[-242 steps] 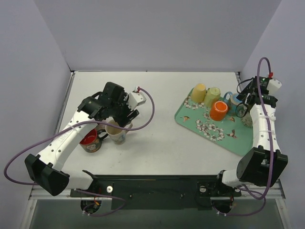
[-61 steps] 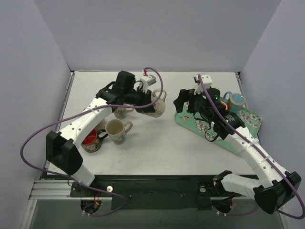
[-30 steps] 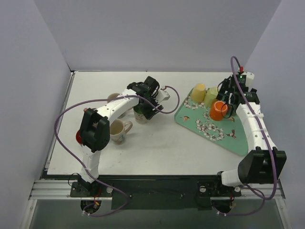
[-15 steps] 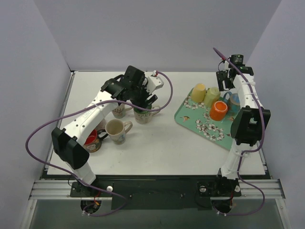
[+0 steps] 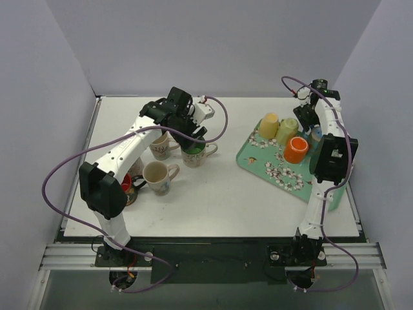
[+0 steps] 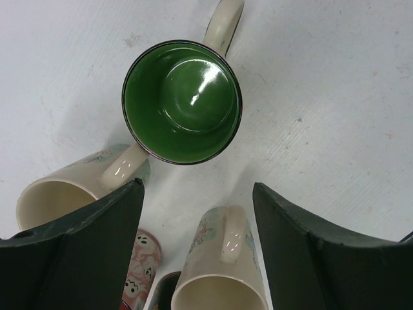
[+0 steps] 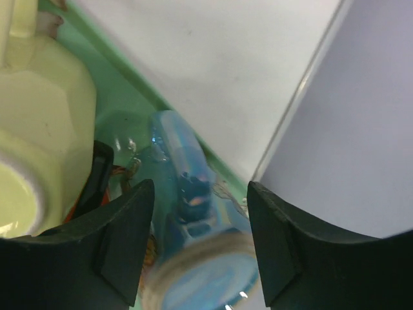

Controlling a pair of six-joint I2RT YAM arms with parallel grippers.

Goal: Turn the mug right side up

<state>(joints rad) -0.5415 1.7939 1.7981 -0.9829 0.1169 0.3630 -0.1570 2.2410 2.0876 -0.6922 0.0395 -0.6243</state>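
Right claw (image 7: pixel 197 190) narrowed, pointing down astride blue mug (image 7: pixel 201 283).

The left arm (image 5: pixel 124 152) and the right arm (image 5: pixel 315 206) are each built of white tubular links joined by chunky black joint housings. Each carries a thin purple cable (image 5: pixel 44 191) that hangs off it in a loose loop, and both are bolted to a black base rail (image 5: pixel 213 257) along the near edge of the tabletop. The jaws of the left gripper (image 6: pixel 198 187) and the right gripper (image 7: pixel 200 187) are pairs of broad, dark, matte fingers (image 6: pixel 84 252) with slanted, wedge-like tips.
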